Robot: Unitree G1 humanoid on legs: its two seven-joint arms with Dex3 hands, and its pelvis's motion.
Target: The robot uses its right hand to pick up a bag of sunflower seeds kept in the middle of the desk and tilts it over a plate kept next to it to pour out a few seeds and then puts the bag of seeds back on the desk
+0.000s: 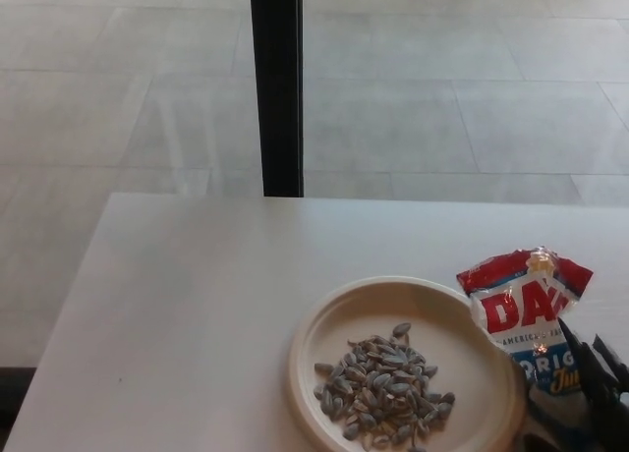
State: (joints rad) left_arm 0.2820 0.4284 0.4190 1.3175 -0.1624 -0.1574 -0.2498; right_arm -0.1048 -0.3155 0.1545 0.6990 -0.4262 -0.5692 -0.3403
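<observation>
The red, white and blue bag of sunflower seeds (523, 310) stands upright on the white desk (187, 314), right against the right rim of the beige plate (393, 310). A heap of grey seeds (383, 383) lies in the plate's middle. My right hand (595, 393) shows only at the bottom right corner, just beside the bag's lower right part. Its black fingers (580, 364) are spread and point up, not wrapped round the bag. My left hand does not show.
A black vertical post (277, 86) rises behind the desk's far edge, with a tiled floor (442, 88) beyond it. The desk's left edge runs diagonally down the left side of the picture.
</observation>
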